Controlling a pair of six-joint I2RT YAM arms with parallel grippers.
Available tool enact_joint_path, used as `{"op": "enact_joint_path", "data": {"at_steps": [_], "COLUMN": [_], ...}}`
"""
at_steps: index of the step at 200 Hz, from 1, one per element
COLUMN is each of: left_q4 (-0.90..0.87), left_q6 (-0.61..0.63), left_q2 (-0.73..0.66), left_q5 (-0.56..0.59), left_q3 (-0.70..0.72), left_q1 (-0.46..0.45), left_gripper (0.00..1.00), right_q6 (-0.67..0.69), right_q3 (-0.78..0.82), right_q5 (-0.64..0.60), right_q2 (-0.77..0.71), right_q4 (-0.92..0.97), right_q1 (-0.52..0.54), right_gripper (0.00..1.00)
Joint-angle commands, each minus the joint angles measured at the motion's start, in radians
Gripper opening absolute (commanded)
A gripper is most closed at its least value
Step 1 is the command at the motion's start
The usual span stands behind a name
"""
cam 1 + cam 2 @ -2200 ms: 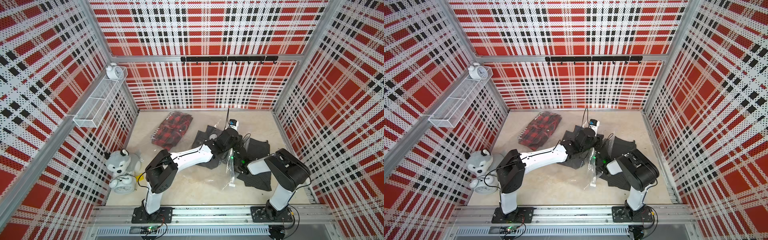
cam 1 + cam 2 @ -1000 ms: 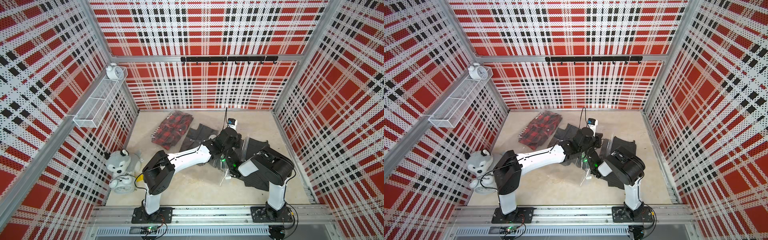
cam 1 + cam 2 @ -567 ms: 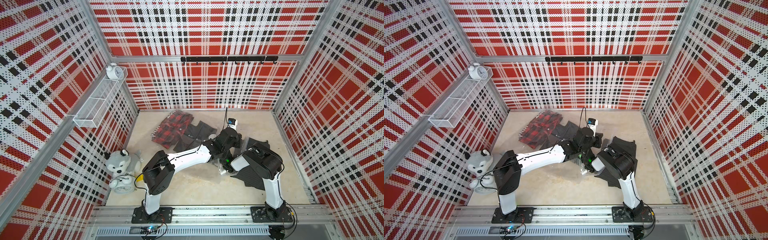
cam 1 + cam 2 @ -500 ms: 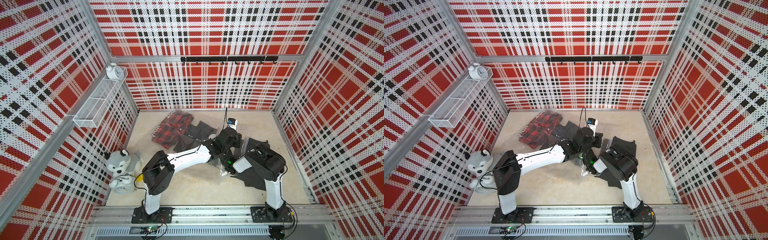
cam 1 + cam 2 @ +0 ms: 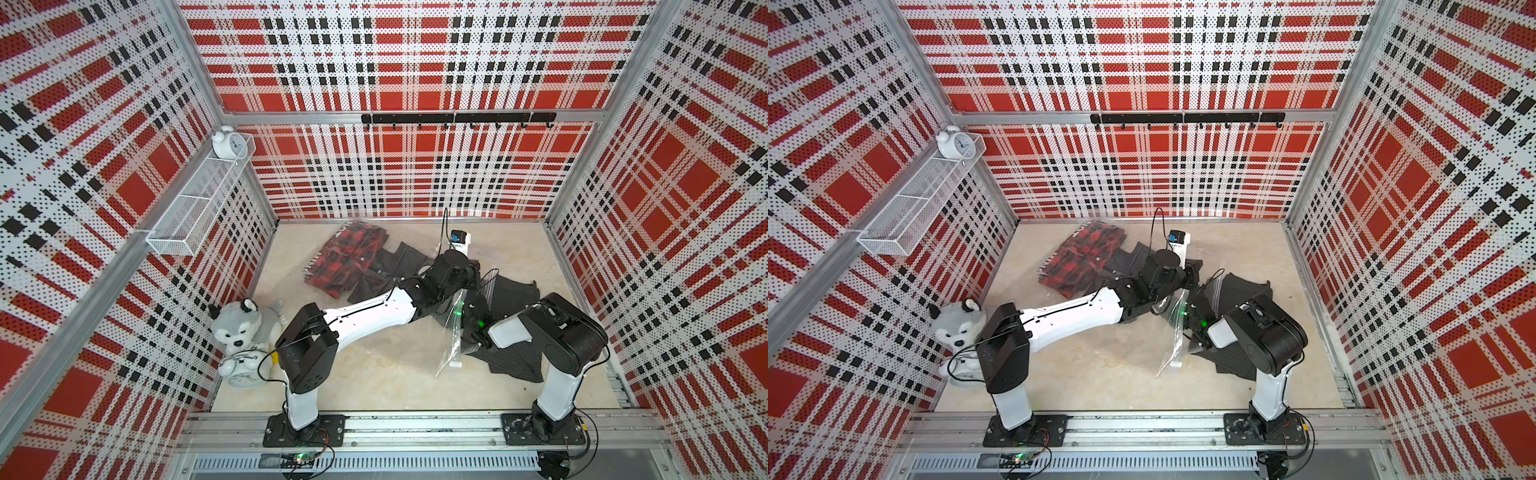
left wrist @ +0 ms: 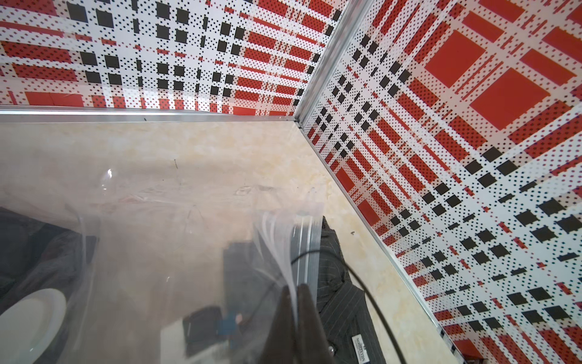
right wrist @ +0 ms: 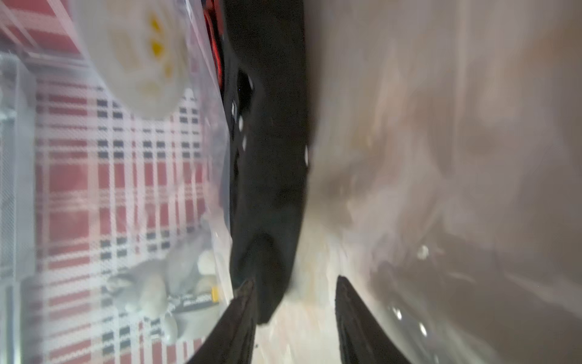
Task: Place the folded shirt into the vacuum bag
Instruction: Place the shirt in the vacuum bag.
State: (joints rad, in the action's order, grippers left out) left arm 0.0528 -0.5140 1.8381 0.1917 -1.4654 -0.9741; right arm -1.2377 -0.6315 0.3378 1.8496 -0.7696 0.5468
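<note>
The clear vacuum bag (image 5: 451, 332) (image 5: 1173, 332) lies mid-table, its white slider clip (image 5: 456, 365) at the near end and its valve disc (image 6: 31, 321) showing in the left wrist view. My left gripper (image 5: 471, 280) (image 5: 1185, 278) (image 6: 295, 288) is shut on the bag's zip edge and holds it up. A dark pinstriped shirt (image 5: 513, 291) (image 6: 346, 299) lies right of the mouth, under my right arm. More dark cloth (image 5: 395, 266) (image 7: 267, 157) lies left of it behind plastic. My right gripper (image 5: 467, 326) (image 5: 1188, 322) (image 7: 294, 280) stands open at the mouth, holding nothing.
A red plaid garment (image 5: 349, 257) lies at the back left of the floor. A husky plush (image 5: 241, 328) and an alarm clock (image 5: 243, 374) sit by the left wall. A wire shelf (image 5: 199, 203) hangs above them, and a hook rail (image 5: 457, 118) crosses the back wall.
My right arm reached left to the bag mouth, then drew back to the right with its jaws opened. The dark cloth on the left slid toward the plaid garment. The left gripper kept its hold.
</note>
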Motion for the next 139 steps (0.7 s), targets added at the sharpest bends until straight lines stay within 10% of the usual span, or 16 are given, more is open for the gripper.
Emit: {"op": "enact_joint_path", "data": {"at_steps": [1, 76, 139], "left_q4": [0.034, 0.033, 0.127], "left_q6": [0.014, 0.031, 0.066], "left_q2": [-0.054, -0.065, -0.015], "left_q5": [-0.001, 0.015, 0.037], "left_q3": [0.02, 0.042, 0.05], "left_q1": [0.0, 0.024, 0.148], "left_gripper": [0.0, 0.0, 0.0], "right_q6": [0.068, -0.01, 0.045], "right_q3": [-0.132, -0.536, -0.373], "right_q5": [-0.039, -0.034, 0.015], "right_q2": [0.061, 0.399, 0.234], "right_q4": [0.113, 0.094, 0.131], "right_q1": [-0.011, -0.001, -0.008], "right_gripper": [0.37, 0.17, 0.42]}}
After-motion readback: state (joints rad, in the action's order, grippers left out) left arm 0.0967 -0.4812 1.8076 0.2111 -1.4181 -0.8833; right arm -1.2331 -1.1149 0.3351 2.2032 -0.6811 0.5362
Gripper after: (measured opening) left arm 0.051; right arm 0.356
